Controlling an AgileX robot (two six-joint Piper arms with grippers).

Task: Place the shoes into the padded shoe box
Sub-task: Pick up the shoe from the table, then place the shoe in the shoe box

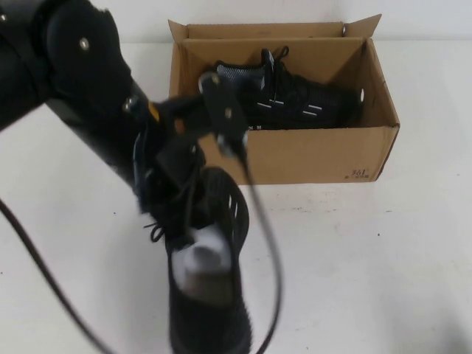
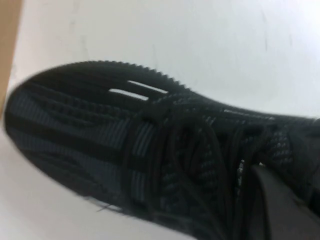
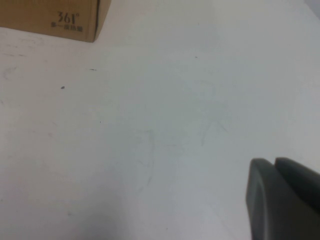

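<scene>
The brown cardboard shoe box (image 1: 295,155) stands open at the back of the table. One black sneaker (image 1: 295,99) with white dash marks lies inside it. My left gripper (image 1: 173,195) is shut on the second black sneaker (image 1: 214,295) near its laces and holds it in front of the box, heel with grey lining toward the camera. In the left wrist view this sneaker (image 2: 100,130) fills the picture, with one finger (image 2: 280,205) on the laces. My right gripper (image 3: 275,172) is shut and empty over bare table, out of the high view.
The box's printed front corner (image 3: 50,17) shows in the right wrist view, and a box edge (image 2: 7,40) in the left wrist view. A black cable (image 1: 269,251) hangs from the left arm. The white table (image 1: 369,258) surrounds the box.
</scene>
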